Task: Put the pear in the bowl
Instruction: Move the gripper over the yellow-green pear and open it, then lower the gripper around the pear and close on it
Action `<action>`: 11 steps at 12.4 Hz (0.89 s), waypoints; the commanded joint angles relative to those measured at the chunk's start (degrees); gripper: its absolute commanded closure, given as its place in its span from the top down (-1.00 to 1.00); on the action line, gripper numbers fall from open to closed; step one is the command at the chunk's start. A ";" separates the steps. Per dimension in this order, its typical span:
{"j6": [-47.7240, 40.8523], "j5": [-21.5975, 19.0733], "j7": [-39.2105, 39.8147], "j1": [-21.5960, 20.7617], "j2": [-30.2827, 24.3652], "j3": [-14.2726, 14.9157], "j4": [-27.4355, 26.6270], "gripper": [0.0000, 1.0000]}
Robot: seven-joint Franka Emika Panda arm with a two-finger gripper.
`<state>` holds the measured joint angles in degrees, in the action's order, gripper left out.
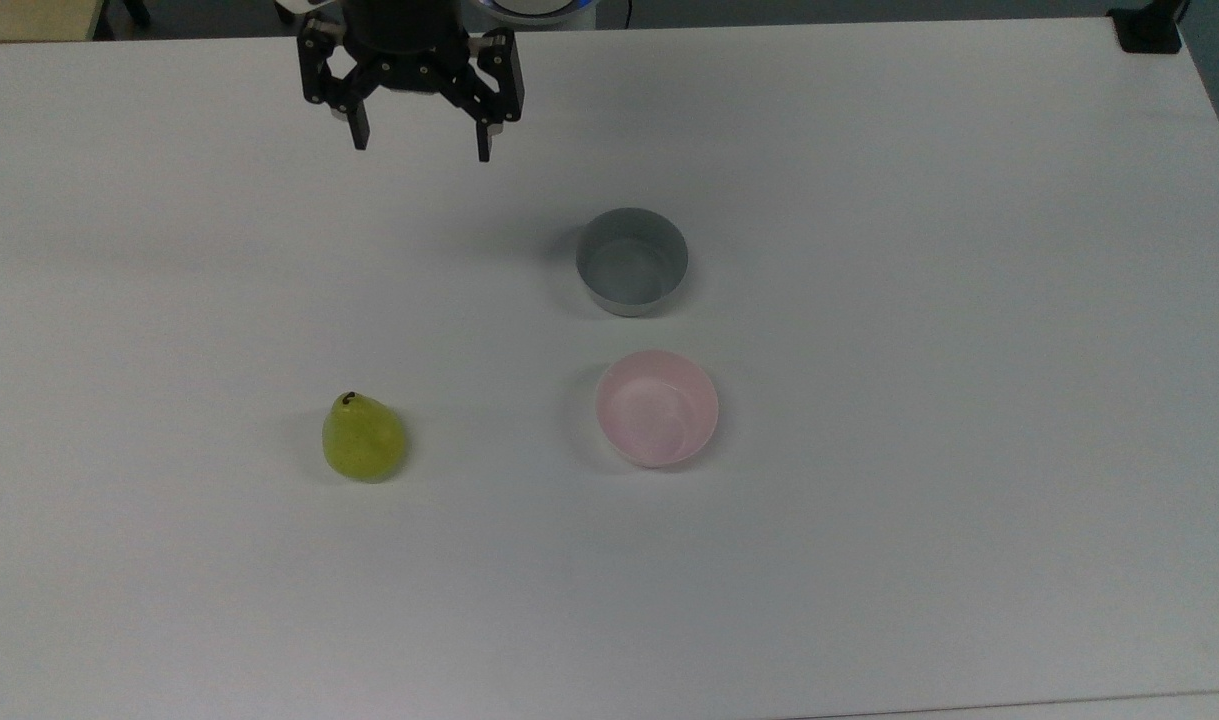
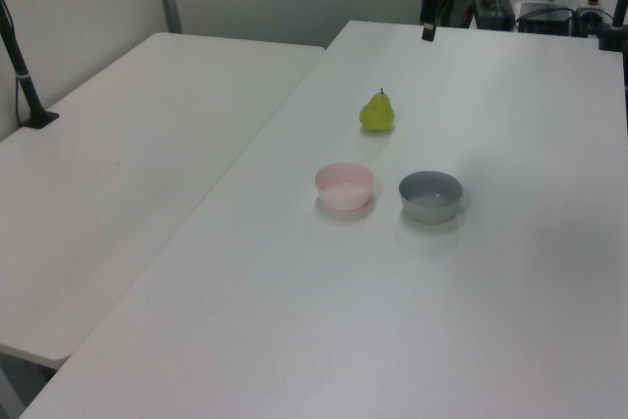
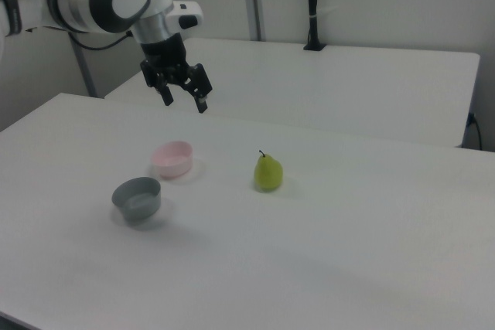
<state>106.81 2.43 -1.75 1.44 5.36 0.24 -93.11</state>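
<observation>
The small yellow-green pear [image 1: 364, 438] stands upright on its rounded bottom on the white tabletop [image 1: 869, 150], its narrow top carrying a short dark stem; its skin looks smooth and slightly mottled. In the right view the pear [image 3: 268, 172] casts a faint shadow beside its base. The black two-finger end effector [image 1: 420, 148] hangs above the tabletop with its fingers spread wide apart and nothing between them, pointing downward. The pear sits well apart from the end effector, toward the bottom of the top view and slightly to the top view's left of it. The pale pink round shallow bowl [image 1: 657, 407] lies farther off, to the top view's right of the pear, and holds nothing. A grey, straighter-sided round bowl [image 1: 631, 261] stands near the pink one, between it and the end effector's side of the tabletop, to the top view's right of the end effector. Bare tabletop lies between the end effector and the pear. In the left view the pear [image 2: 377, 112] stands beyond the two bowls, with the end effector [image 2: 429, 28] above the far edge.
</observation>
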 commanded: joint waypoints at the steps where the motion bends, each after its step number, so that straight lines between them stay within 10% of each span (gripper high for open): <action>1: 1.30 1.42 -0.36 1.45 6.23 0.20 4.86 1.00; 11: 21.68 6.00 -0.80 4.70 18.10 0.20 3.11 1.00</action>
<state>125.09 7.40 -1.75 5.86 20.77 0.29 -90.06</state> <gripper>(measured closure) 0.000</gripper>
